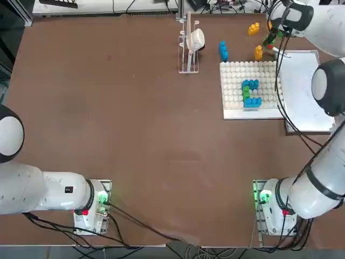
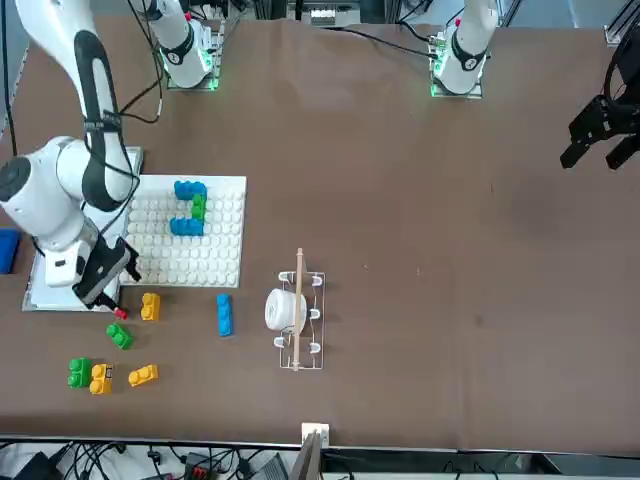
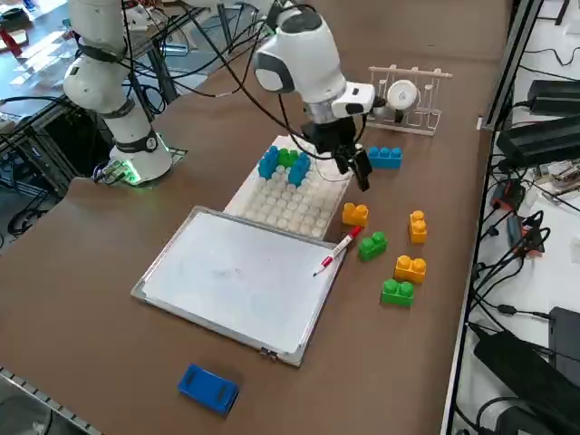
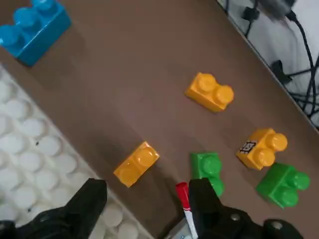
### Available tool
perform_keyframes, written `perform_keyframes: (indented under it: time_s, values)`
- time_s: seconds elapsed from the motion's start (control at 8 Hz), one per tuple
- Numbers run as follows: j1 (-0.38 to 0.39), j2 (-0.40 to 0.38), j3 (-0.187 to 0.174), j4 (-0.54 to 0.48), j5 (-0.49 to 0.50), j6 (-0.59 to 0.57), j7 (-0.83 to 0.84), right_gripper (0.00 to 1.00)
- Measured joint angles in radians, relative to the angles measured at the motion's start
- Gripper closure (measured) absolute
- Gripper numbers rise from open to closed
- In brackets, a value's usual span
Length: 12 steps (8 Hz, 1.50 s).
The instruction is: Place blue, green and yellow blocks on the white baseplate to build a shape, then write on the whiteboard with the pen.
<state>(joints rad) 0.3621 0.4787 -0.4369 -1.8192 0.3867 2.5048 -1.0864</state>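
My right gripper [image 3: 353,169] hangs open over the table just past the far corner of the white baseplate [image 3: 294,207]. In the wrist view a yellow block [image 4: 136,163] lies below and between the open fingers [image 4: 85,203], untouched. The pen [image 3: 337,251], white with a red cap [image 4: 182,193], lies across the whiteboard's [image 3: 236,281] corner. On the baseplate stands a C-shape of blue blocks [image 1: 252,102] and a green block [image 1: 246,93]. Loose on the table are a blue block [image 3: 384,157], green blocks [image 3: 372,245] [image 3: 397,292] and yellow blocks [image 3: 417,226] [image 3: 410,268].
A clear rack [image 1: 188,48] holding a white roll stands to the right of the baseplate. A plain blue pad [image 3: 208,388] lies beyond the whiteboard's near end. Cables run along the table's right edge [image 3: 471,236].
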Motion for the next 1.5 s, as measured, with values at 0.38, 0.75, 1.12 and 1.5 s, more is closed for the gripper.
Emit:
perform_keyframes:
  time_s: [0.38, 0.75, 1.12, 1.5]
  values:
    - [-0.004, 0.127, 0.001, 0.108, 0.051, -0.003, 0.355, 0.01]
    - [-0.007, 0.206, 0.002, 0.133, 0.095, -0.004, 0.531, 0.01]
    - [-0.008, 0.233, 0.002, 0.133, 0.100, -0.012, 0.631, 0.03]
    - [-0.008, 0.237, 0.004, 0.133, 0.101, -0.025, 0.690, 0.05]
